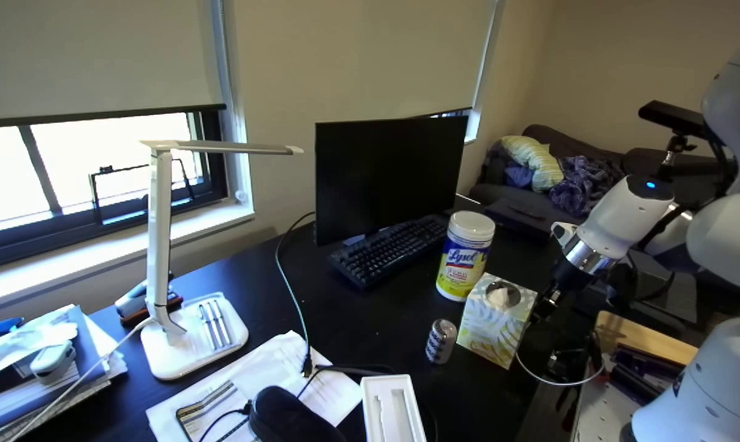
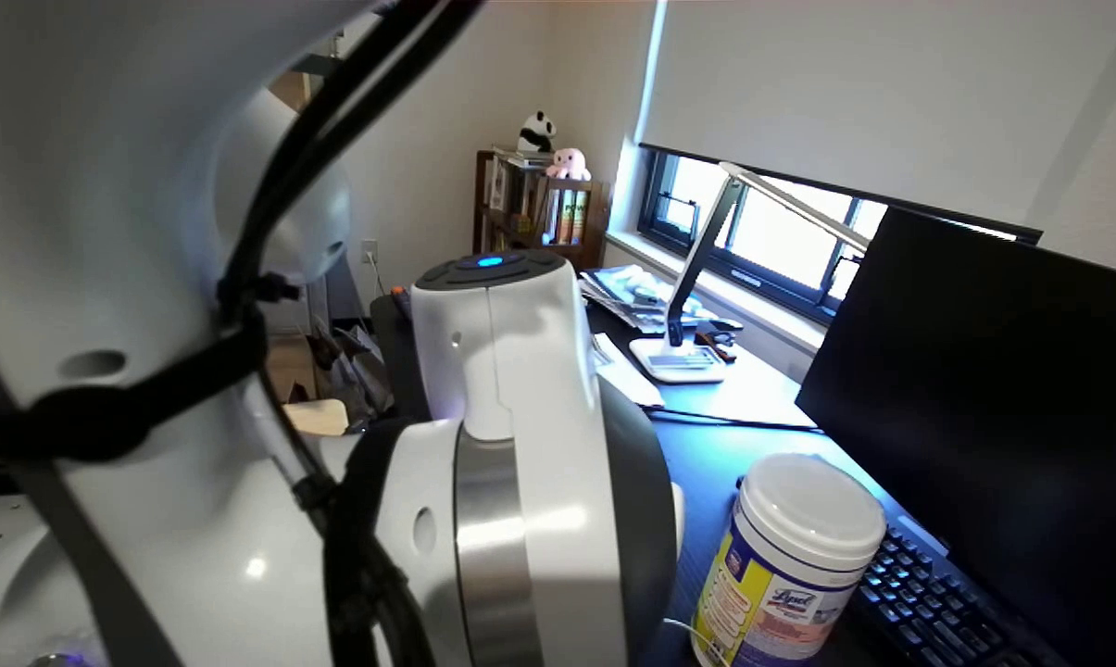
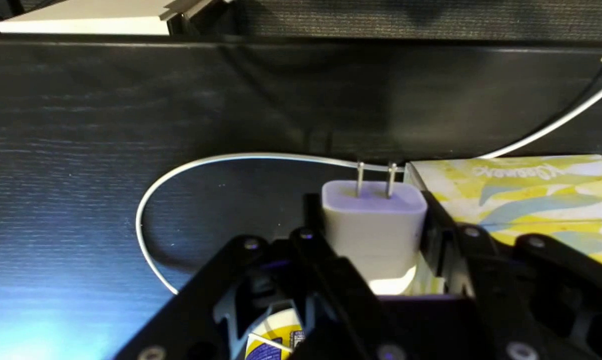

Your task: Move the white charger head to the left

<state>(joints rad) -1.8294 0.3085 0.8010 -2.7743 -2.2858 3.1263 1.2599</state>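
Note:
The white charger head (image 3: 373, 240) is a boxy block with two metal prongs, seen in the wrist view. My gripper (image 3: 373, 212) has its black fingers on both sides of it and is shut on it. It looks held above the black desk, beside the tissue box. A thin white cable (image 3: 221, 159) loops across the desk in the wrist view and also shows in an exterior view (image 1: 560, 385). In that exterior view my gripper (image 1: 545, 305) is beside the tissue box; the charger head cannot be made out there. The arm hides the gripper in an exterior view.
The tissue box (image 1: 492, 331) stands close beside the gripper, also in the wrist view (image 3: 525, 195). The Lysol canister (image 1: 462, 264) and a small can (image 1: 441, 342) stand near it. Farther off are a keyboard (image 1: 394, 248), a monitor (image 1: 394, 178) and a white desk lamp (image 1: 161, 245).

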